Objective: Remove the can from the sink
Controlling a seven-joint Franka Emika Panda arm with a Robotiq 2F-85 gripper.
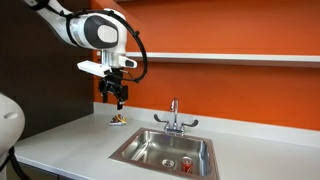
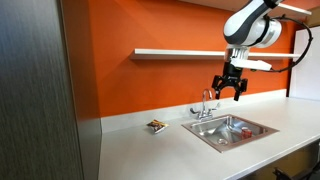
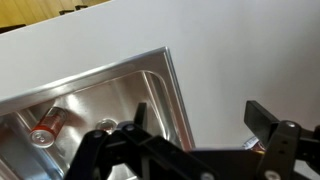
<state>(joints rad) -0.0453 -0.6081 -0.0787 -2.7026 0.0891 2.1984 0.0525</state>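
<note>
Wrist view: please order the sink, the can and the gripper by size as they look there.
1. The sink and the gripper: both are large and cut by the picture's edge. The gripper is nearest the camera, so I do not rank them.
2. The can: clearly smallest, inside the sink.

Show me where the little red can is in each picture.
Exterior view: the can is lower centre-right, inside the sink.
Exterior view: the can is right of centre, inside the sink.
Wrist view: the can lies on its side, lower left.
Shared landmark: the sink's steel rim, seen in all three.
</note>
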